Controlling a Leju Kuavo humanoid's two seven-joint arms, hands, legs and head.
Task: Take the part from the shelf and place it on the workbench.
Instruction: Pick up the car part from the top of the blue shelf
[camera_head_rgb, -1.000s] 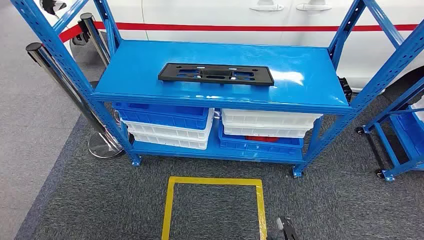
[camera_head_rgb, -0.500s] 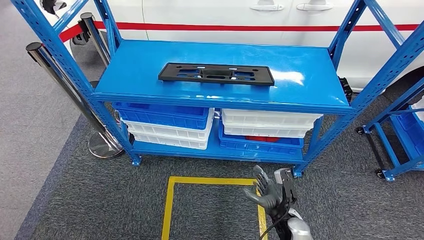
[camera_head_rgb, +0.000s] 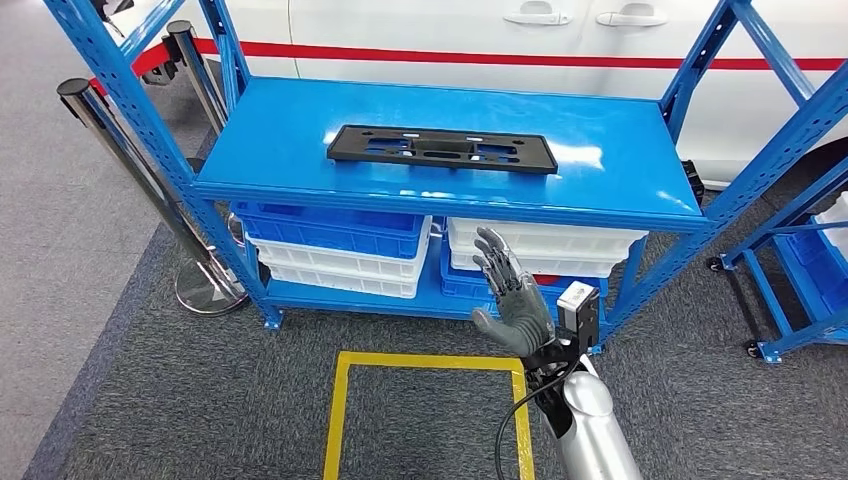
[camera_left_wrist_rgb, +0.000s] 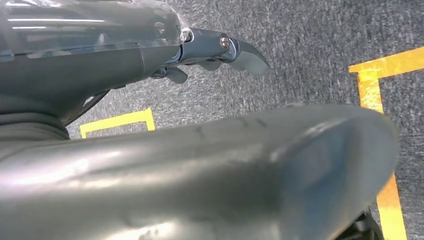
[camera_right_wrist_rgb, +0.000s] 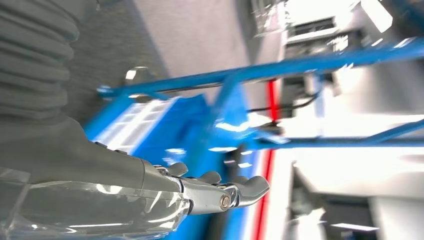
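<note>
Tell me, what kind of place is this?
Probably a car workshop or factory floor: a blue steel shelf holding a black part, stacked bins below, a white car behind, and yellow floor tape.

Part (camera_head_rgb: 441, 149) flat on top shelf (camera_head_rgb: 620, 170), near its middle, well apart from right hand (camera_head_rgb: 513, 297) raised in front of the lower level. Below, bins (camera_head_rgb: 335, 250) stacked left and bins (camera_head_rgb: 535, 250) stacked right. Tape square (camera_head_rgb: 345, 400) on floor before the rack, posts (camera_head_rgb: 130, 170) to its left, car (camera_head_rgb: 600, 40) behind.
</note>
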